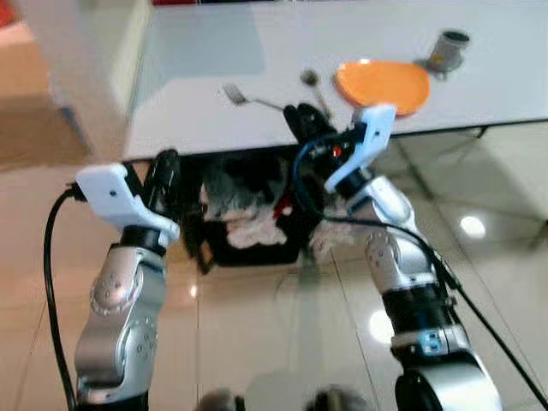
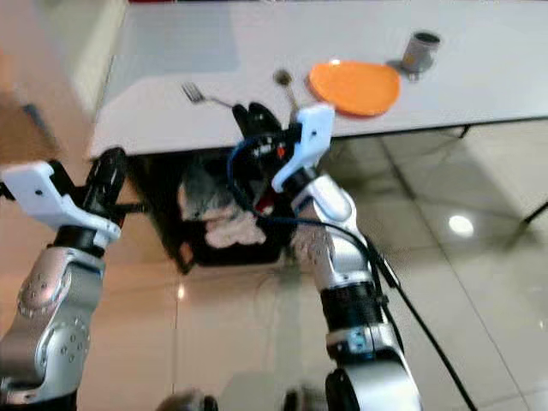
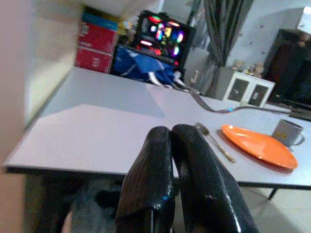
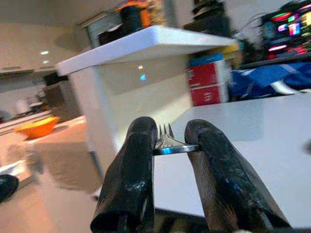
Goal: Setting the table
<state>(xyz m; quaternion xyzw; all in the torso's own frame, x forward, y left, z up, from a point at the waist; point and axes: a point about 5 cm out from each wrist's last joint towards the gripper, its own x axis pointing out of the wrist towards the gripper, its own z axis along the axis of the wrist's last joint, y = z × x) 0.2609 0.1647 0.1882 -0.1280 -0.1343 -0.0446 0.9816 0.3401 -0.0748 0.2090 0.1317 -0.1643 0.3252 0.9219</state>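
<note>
Between right claw (image 4: 170,145) fingers: fork (image 4: 167,141) clamped, above table (image 1: 197,94) edge.

Both eye views look down from the head at the tabletop (image 1: 205,94); each wrist view looks low across it.

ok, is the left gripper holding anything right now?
No: in the left wrist view the left gripper has its two black fingers pressed together with nothing between them, short of the white table.
</note>
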